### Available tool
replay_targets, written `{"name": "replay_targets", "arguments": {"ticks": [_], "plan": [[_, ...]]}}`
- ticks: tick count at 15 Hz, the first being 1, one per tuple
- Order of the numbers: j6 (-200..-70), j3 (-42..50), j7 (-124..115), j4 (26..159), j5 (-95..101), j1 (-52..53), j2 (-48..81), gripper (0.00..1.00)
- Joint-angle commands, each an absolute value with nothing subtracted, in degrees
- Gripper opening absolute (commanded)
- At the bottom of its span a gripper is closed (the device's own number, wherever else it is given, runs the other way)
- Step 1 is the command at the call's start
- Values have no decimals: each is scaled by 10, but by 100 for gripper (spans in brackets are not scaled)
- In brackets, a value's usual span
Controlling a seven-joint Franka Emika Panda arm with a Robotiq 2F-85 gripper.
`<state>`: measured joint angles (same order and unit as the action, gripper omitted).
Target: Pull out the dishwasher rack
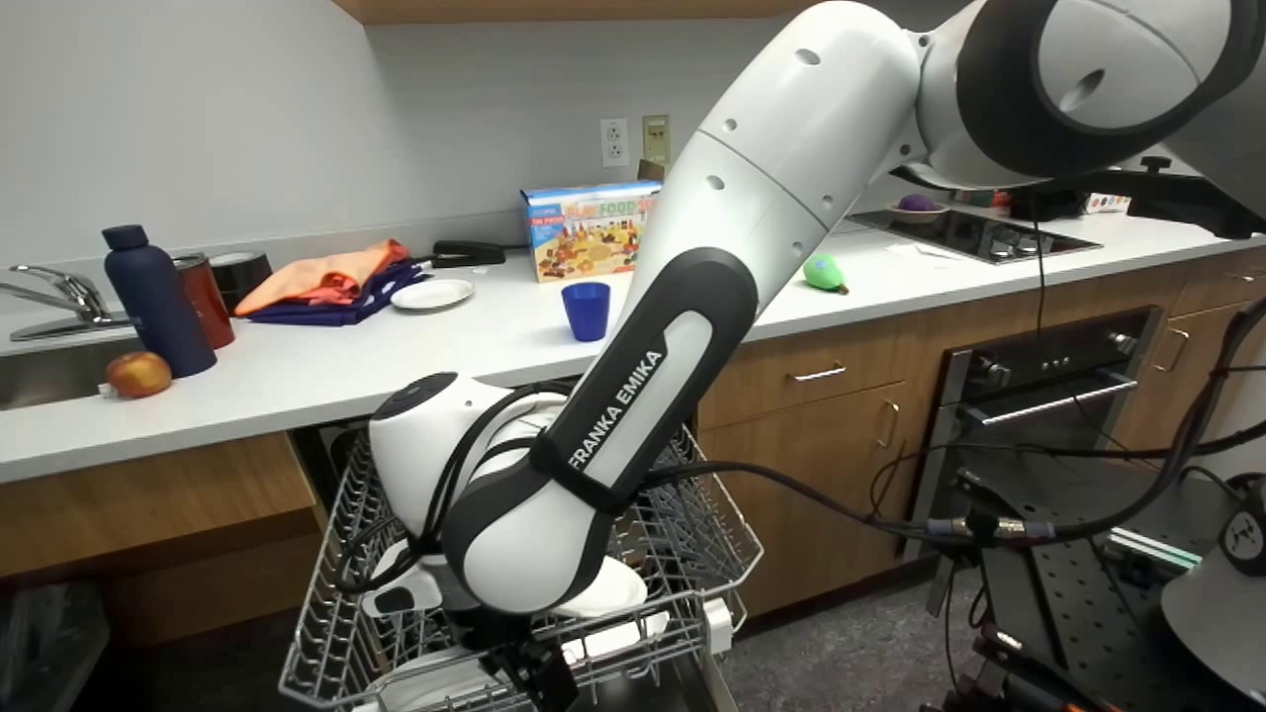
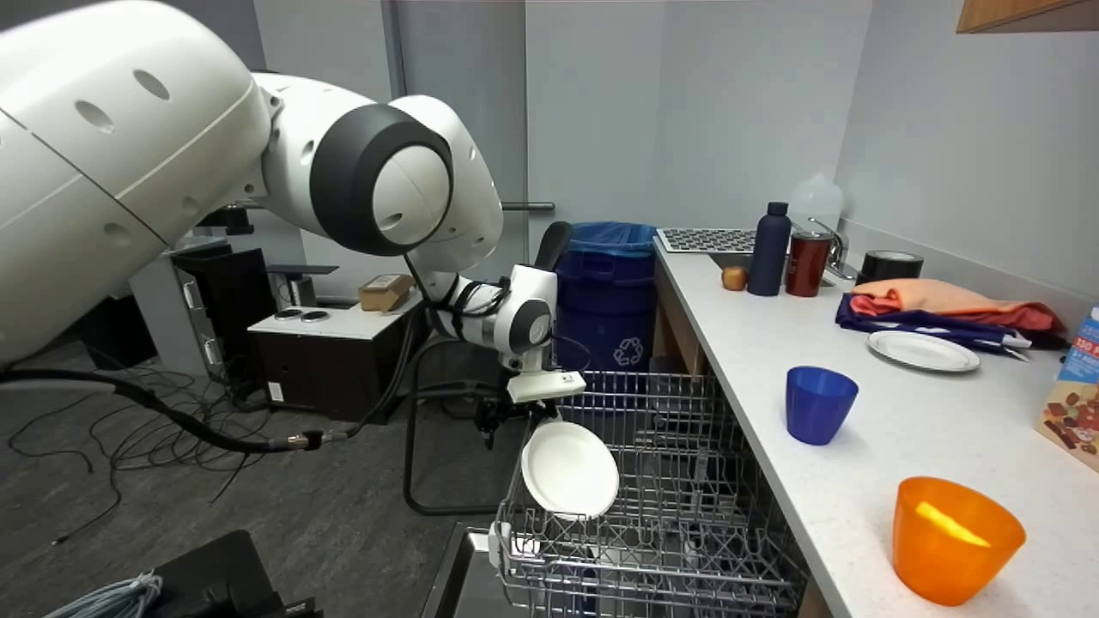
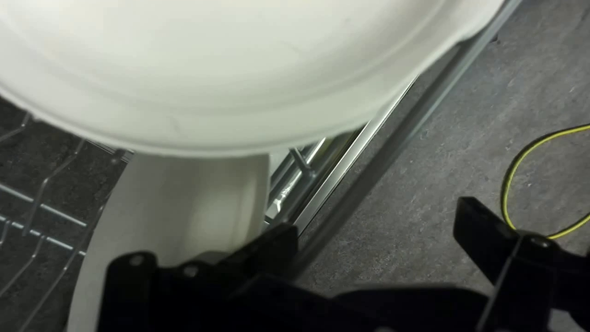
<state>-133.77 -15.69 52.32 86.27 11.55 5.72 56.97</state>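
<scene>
The dishwasher rack (image 1: 707, 514) (image 2: 687, 472), a grey wire grid, stands out past the counter's edge in both exterior views. A white plate (image 2: 569, 468) leans near its front, large in the wrist view (image 3: 207, 78), with another white dish (image 3: 198, 203) below. At the rack's front my gripper (image 3: 375, 221) points down, open, fingers wide apart. The rack's front rail (image 3: 403, 136) runs diagonally to the left finger (image 3: 281, 240) and lies on the inner side of it; whether they touch cannot be told. Seen from outside, the gripper (image 2: 513, 416) is small and dark.
The counter (image 2: 755, 403) borders the rack, holding a blue cup (image 2: 820, 403) and an orange cup (image 2: 953, 541). Below the rack lies the lowered dishwasher door (image 2: 468, 575). Cables (image 2: 172, 429) cross the floor, and a yellow cord (image 3: 507, 184) lies near the right finger.
</scene>
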Motion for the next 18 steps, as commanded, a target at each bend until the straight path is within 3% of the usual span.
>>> {"name": "replay_targets", "arguments": {"ticks": [1,12,18], "plan": [[-1340,-163,535,842,100,62,583,100],[-1489,-152,456,875,114,74,584,100],[-1455,-151,445,887,115,66,572,100]]}}
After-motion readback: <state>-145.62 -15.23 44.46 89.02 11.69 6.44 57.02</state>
